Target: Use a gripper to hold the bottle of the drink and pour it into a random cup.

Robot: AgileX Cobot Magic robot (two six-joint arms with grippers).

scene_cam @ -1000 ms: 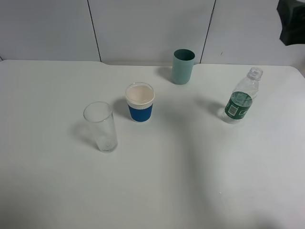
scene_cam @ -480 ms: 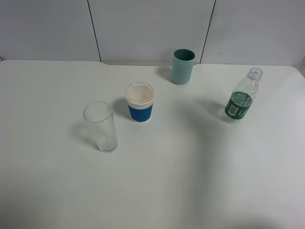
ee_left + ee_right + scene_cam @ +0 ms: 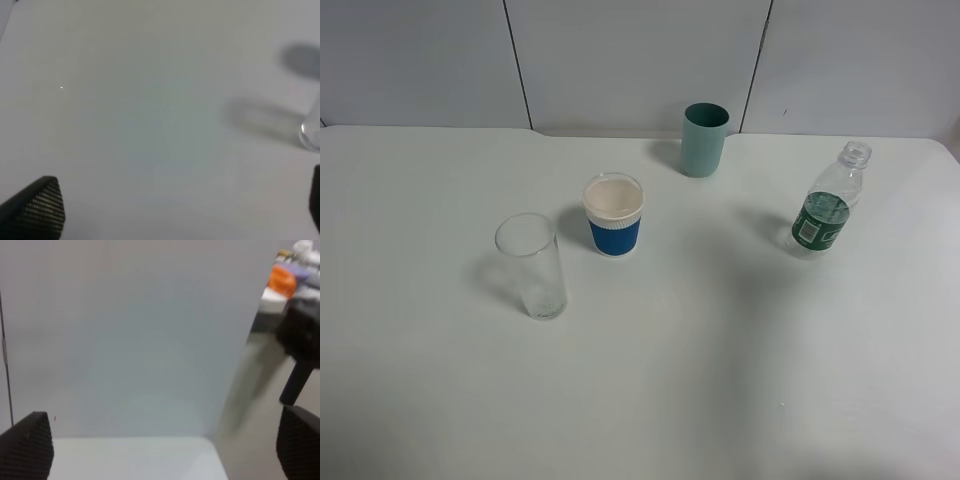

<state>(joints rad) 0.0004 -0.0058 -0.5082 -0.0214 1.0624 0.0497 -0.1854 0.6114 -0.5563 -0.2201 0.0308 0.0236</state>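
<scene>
A clear plastic bottle (image 3: 828,205) with a green label and no cap stands upright at the right of the white table (image 3: 720,380). A teal cup (image 3: 704,139) stands at the back. A blue-and-white paper cup (image 3: 614,215) stands in the middle, and a clear glass (image 3: 532,265) to its front left. Neither gripper shows in the exterior view. My left gripper (image 3: 175,210) is open and empty over bare table, with the glass's edge (image 3: 311,132) beside it. My right gripper (image 3: 162,450) is open and empty, facing the wall above the table's corner (image 3: 130,457).
White wall panels (image 3: 640,60) run behind the table's back edge. In the right wrist view, blurred dark furniture (image 3: 300,340) and an orange item (image 3: 282,280) lie beyond the wall's end.
The dark arm part at the top right of the exterior view has gone out of frame. The bottle and the cups have not moved.
</scene>
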